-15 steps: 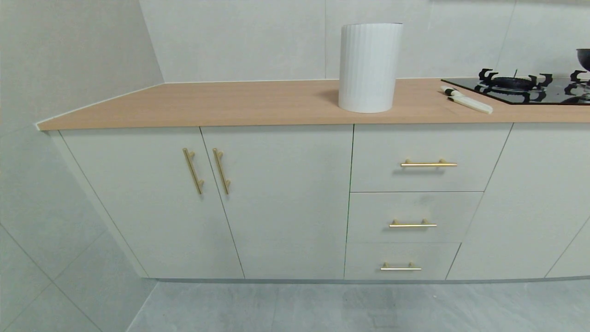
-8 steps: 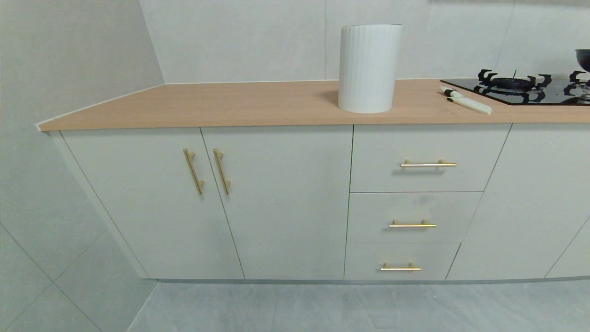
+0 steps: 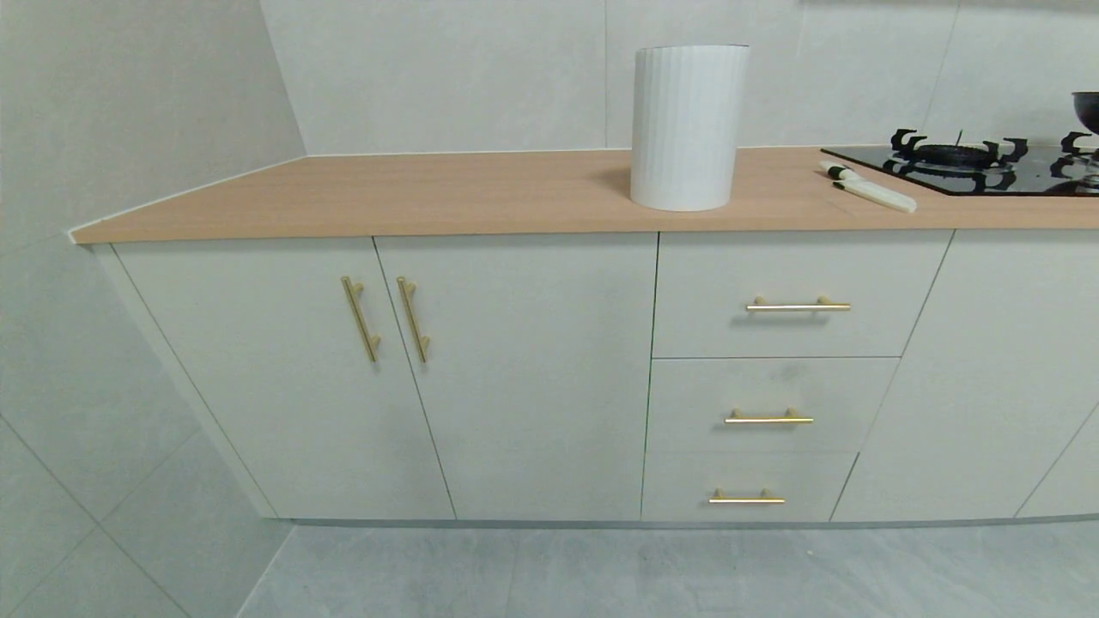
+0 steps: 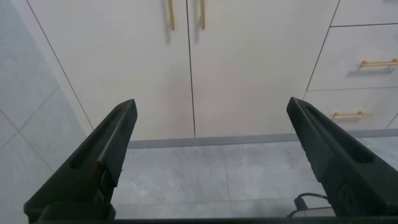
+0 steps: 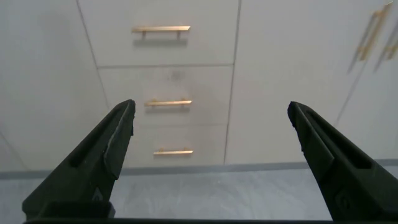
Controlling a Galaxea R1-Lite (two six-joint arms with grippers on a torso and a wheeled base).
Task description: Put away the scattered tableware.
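A pale utensil with a dark end (image 3: 867, 186) lies on the wooden countertop (image 3: 446, 193) beside the hob. A tall white ribbed holder (image 3: 685, 127) stands upright on the counter, left of the utensil. My left gripper (image 4: 211, 109) is open, held low and facing the double cabinet doors (image 4: 186, 68) near the floor. My right gripper (image 5: 211, 112) is open too, facing the stack of three drawers (image 5: 165, 81). Nothing is between the fingers of either one.
A black gas hob (image 3: 979, 163) sits at the counter's right end, with a dark pot (image 3: 1087, 107) at the edge. Below are two doors with gold handles (image 3: 386, 318) and three drawers with gold handles (image 3: 798, 305). Tiled walls close in the left corner; grey floor lies in front.
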